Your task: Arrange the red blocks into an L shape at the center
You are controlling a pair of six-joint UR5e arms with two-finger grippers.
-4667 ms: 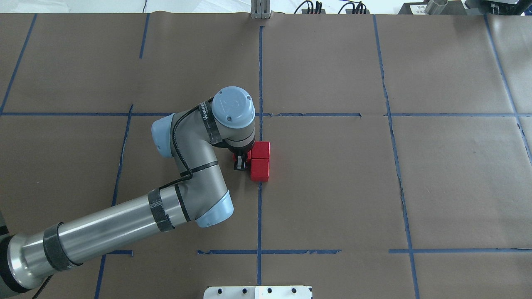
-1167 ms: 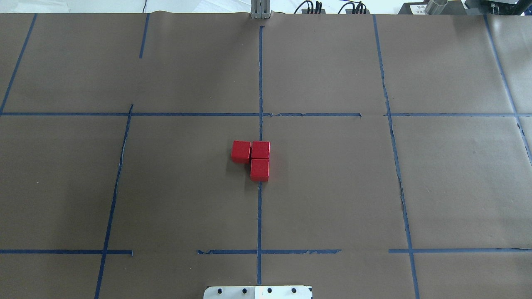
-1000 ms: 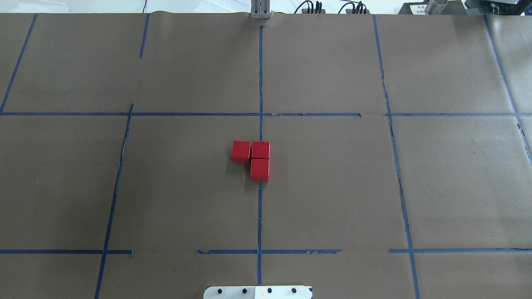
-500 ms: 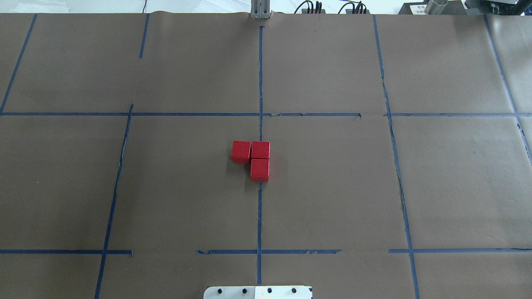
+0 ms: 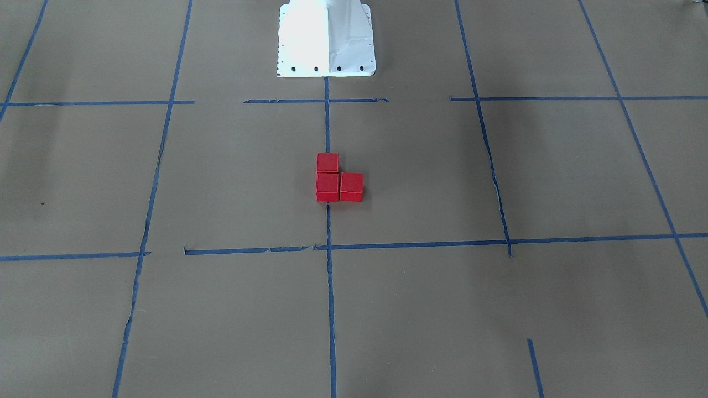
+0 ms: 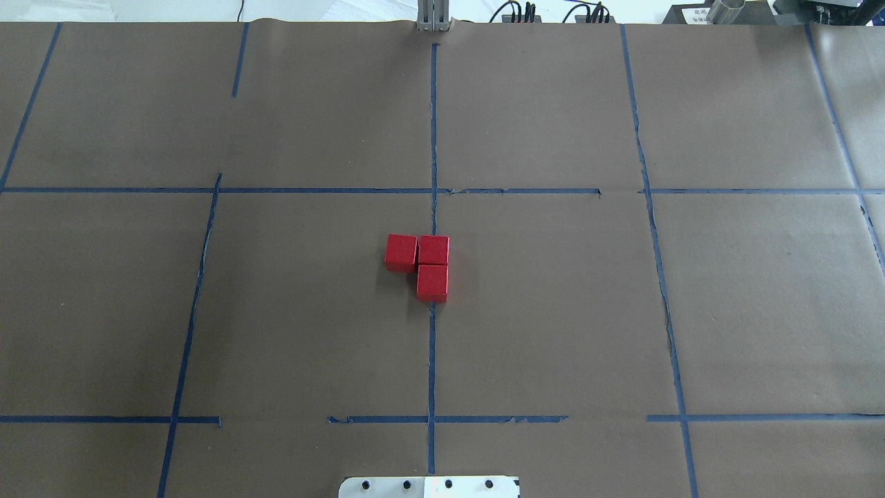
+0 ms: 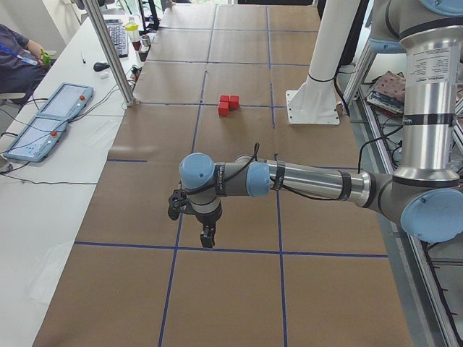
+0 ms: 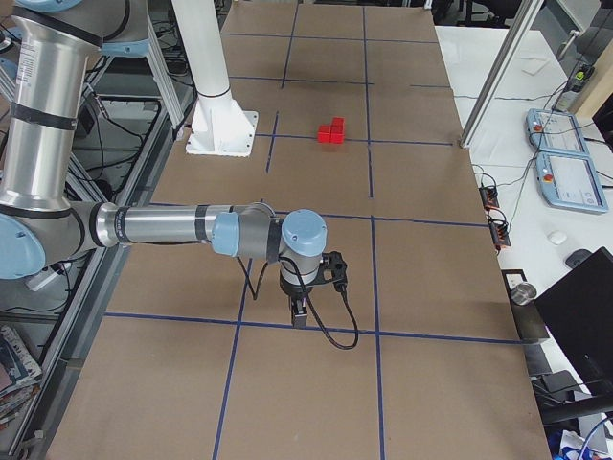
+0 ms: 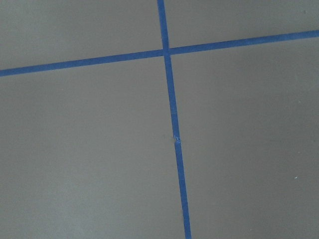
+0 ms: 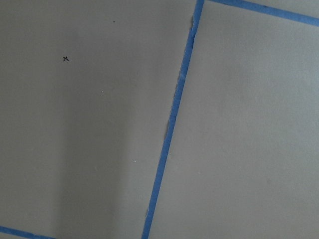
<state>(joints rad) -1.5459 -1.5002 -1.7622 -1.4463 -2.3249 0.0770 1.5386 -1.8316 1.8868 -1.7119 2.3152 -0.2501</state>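
Centrally, three small matte bright-red cubes [image 6: 433, 250] touch in an L on the brown-papered worktop [image 6: 553, 311]. The left hand [image 7: 207, 237] and right hand [image 8: 299, 314] show in side views only: spread or pressed together, cannot tell.

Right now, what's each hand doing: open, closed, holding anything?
Left hand: open or closed, cannot tell, seen only from the side; holding nothing.
Right hand: open or closed, cannot tell, same reason; holding nothing.

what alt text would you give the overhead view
Three red blocks touch in an L at the middle of a brown table gridded with blue tape. A white plate pokes in at the bottom edge.
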